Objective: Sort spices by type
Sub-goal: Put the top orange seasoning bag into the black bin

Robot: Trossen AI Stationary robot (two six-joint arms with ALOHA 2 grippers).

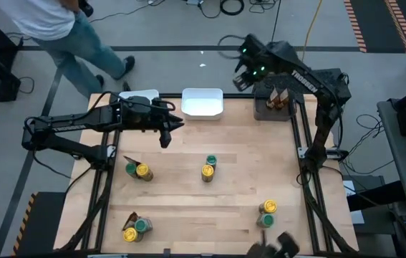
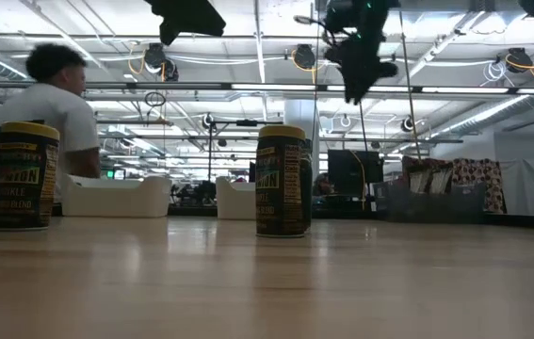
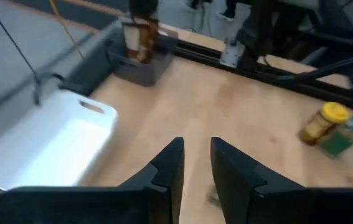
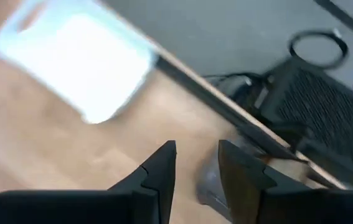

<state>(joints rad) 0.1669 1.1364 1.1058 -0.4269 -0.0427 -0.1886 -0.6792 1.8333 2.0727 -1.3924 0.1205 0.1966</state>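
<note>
Spices lie scattered over the near half of the tabletop (image 1: 188, 154) in small mixed clusters, well apart from both tools, and the nearest cluster decides which arm should go. The left tool (image 1: 165, 131), its two fingers a narrow gap apart and holding nothing, hangs over the far left part of the board beside the white tray (image 1: 203, 102). From it, the yellow-lidded jar (image 1: 143, 171) with a green-lidded jar (image 1: 130, 168) and a brown packet (image 1: 131, 159) touching or just beside it lie toward the near edge and slightly left. The centre pair (image 1: 208, 168) sits about as near. The right tool (image 1: 244, 74), also narrowly parted and empty, hovers beyond the far edge near the dark bin (image 1: 273, 107), which already holds packets, so I judge the left arm better placed.
</note>
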